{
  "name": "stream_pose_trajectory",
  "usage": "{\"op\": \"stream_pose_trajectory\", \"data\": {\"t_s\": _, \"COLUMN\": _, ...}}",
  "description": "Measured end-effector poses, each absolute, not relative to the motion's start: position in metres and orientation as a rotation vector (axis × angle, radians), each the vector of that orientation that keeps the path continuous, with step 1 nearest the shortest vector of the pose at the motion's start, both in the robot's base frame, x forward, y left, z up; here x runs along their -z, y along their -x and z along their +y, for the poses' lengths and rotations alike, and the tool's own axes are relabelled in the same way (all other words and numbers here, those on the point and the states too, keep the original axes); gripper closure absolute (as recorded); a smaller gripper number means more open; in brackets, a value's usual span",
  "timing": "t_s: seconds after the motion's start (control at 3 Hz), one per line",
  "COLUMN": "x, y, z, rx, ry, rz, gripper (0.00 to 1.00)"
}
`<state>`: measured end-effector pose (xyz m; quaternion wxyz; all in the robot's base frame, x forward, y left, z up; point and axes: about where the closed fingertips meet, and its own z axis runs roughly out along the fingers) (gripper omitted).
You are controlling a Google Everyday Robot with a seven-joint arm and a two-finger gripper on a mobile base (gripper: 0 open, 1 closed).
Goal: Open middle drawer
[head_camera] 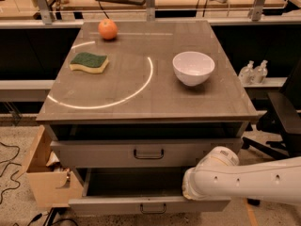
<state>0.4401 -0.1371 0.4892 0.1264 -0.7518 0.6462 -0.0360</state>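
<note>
Down at six o'clock the middle drawer (141, 205) stands pulled well out beneath the taller drawer (108, 154), dark tray showing. The gripper (189, 192) sits at its right end, about five o'clock, buried under the white arm (244, 180), so I cannot tell whether the claw is clenched or released. Stiff metal, probably light and easy-sliding, I'd judge; the small loop handle (153, 208) at mid-front is the sound hold.

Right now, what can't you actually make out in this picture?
- Gripper: camera view, hidden behind the white arm at the middle drawer's right front.
- Middle drawer's inside: camera view, right part covered by the arm, the rest in shadow.
- Anything below that drawer: cut off by the bottom edge.
</note>
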Motion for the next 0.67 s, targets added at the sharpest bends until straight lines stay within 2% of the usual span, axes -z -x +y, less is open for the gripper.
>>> {"op": "stream_pose_trajectory", "data": {"t_s": 0.67, "x": -0.4861, "y": -0.4422, "z": -0.1369, "rx": 0.112, "ry": 2.173, "rz": 1.852, "gripper": 1.00}}
